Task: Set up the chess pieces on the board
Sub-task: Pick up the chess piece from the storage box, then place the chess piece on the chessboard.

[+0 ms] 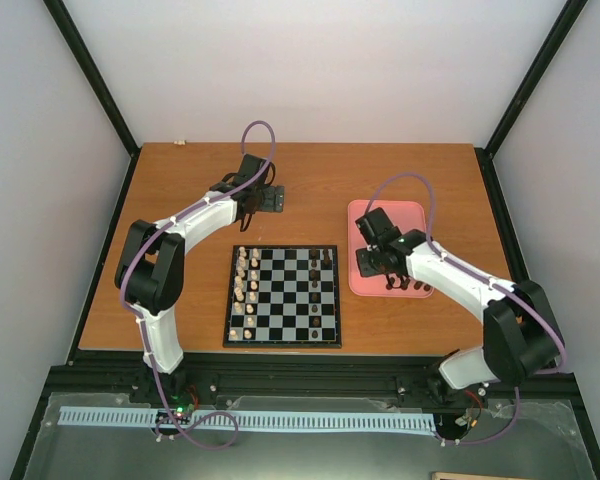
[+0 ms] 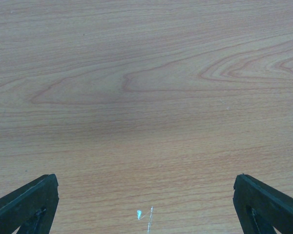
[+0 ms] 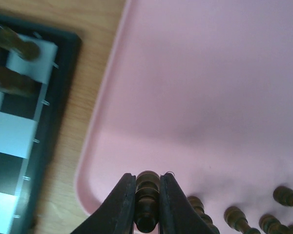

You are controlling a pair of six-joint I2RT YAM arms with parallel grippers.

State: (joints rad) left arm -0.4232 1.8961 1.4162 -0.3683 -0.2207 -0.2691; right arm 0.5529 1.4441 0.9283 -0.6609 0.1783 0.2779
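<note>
A dark chess piece is pinched in the right pincer over the pink tray, presumably for carrying to the board; the left pincer is held spread over the bench.

The orange-brown wood-grain counter carries two things directly. A square black-framed chessboard with black and white checks lies flat towards the near edge, about midway across. Just to its right lies a pink rounded rectangular plastic tray, set slightly farther back, with a narrow strip of bare wood between them. A tiny pale speck marks the wood elsewhere.
</note>
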